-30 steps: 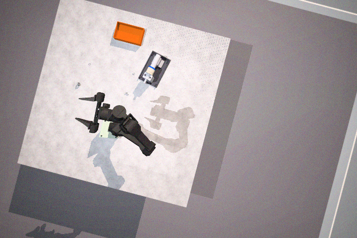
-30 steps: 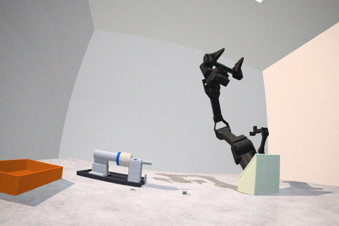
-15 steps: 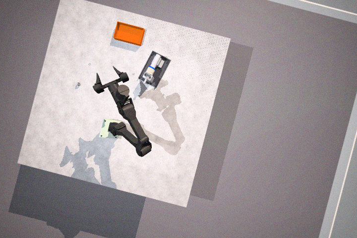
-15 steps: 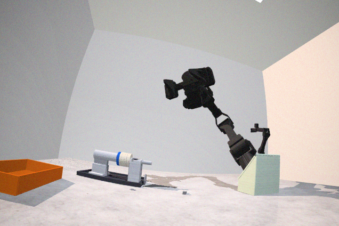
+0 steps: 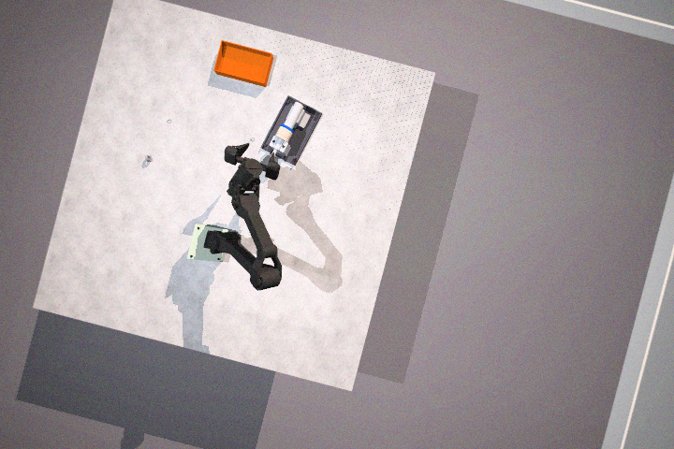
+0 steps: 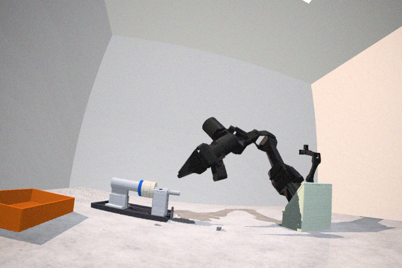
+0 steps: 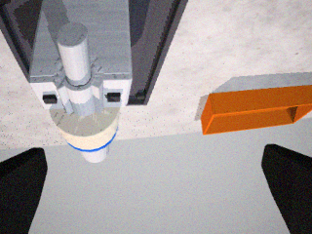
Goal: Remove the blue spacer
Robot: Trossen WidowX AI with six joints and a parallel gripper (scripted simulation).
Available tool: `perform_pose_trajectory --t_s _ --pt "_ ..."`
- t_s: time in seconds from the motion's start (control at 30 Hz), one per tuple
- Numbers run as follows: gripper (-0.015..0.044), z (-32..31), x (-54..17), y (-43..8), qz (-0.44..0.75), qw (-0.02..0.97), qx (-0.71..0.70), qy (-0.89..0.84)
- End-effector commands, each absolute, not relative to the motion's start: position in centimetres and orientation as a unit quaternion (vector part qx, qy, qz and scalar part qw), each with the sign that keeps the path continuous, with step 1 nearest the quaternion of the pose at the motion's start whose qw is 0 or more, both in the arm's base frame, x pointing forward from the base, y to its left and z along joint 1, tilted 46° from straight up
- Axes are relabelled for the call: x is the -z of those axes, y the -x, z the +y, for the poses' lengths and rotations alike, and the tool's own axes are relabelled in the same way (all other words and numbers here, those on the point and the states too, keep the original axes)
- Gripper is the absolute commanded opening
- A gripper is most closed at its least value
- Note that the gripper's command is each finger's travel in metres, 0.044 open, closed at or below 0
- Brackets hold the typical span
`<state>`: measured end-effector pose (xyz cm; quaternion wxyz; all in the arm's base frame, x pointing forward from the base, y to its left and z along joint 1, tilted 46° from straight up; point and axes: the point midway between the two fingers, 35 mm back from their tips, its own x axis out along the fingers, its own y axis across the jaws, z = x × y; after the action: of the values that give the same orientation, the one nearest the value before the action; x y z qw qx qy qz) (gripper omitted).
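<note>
The grey shaft (image 6: 175, 192) (image 7: 75, 56) sticks out of the near end post (image 6: 159, 204) (image 7: 112, 49). The blue spacer (image 5: 286, 128) (image 6: 140, 187) (image 7: 91, 149) sits against the big grey housing (image 5: 295, 112) (image 6: 120, 183), in line with the shaft. Cream spacers (image 5: 284, 134) (image 6: 148, 188) (image 7: 83, 138) fill the space between the blue one and the post. My gripper (image 5: 260, 150) (image 6: 186, 173) (image 7: 156, 159) is open and empty, above and just outside the shaft's protruding end. In the wrist view the shaft lies left of the middle between the fingers. The shaft inside the spacers is hidden.
The assembly stands on a dark base tray (image 6: 141, 215) (image 7: 163, 54). An orange bin (image 5: 243, 63) (image 6: 30, 205) (image 7: 253, 119) stands beyond it to the left. A small grey piece (image 6: 219, 228) and a thin ring (image 6: 157, 224) lie on the table. A pale green block (image 6: 316, 206) stands at the arm's base.
</note>
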<state>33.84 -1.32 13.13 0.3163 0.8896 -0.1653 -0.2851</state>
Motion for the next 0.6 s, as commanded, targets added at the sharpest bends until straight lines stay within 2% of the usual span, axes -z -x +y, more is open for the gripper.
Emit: perform_pose_trajectory --t_s 0.0,0.57 --pt "0.0440 -4.86 -12.18 -32.25 -0.241 0.313 0.298 -0.869" --pt "0.0440 -5.41 -12.49 -31.87 -0.246 0.313 0.298 -0.868"
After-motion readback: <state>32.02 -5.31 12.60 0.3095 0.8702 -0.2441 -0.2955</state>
